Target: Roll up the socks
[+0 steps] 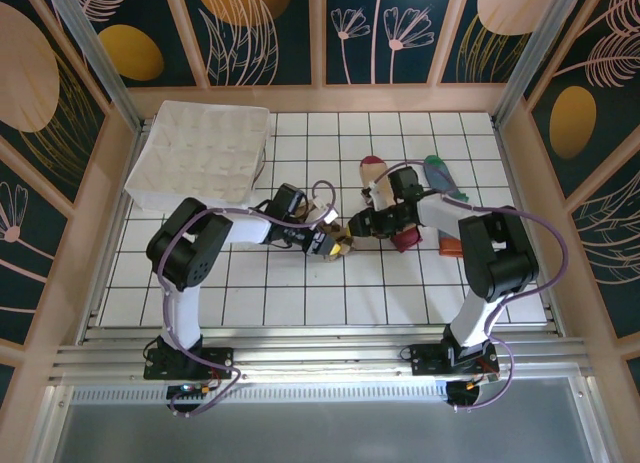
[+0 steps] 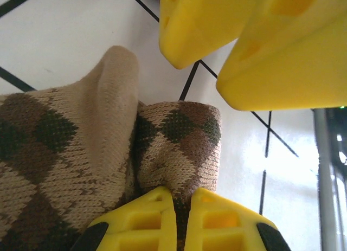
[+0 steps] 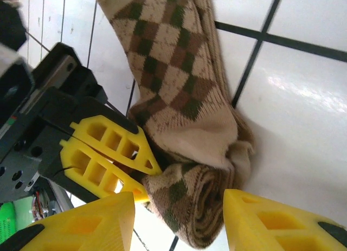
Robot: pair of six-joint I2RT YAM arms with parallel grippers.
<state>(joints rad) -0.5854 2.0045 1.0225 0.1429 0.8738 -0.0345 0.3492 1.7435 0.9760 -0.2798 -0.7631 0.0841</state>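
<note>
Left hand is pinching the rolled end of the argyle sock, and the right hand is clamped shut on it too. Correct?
No. The left hand does pinch the argyle sock, but the right hand is open, fingers either side of the roll; the right wrist view shows it.

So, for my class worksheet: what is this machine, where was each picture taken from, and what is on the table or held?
Two robot arms are bolted at the near edge of a tiled table, each ending in a two-finger gripper. One picture looks down from above; the other two come from cameras on the left and right wrists, that arm's own yellow fingers at the bottom. On the table: a white tray, a beige sock with a red toe, a blue-grey sock with a green toe, an argyle sock. The left gripper is shut on the argyle sock's fold; the right gripper is open close by, holding nothing.
</note>
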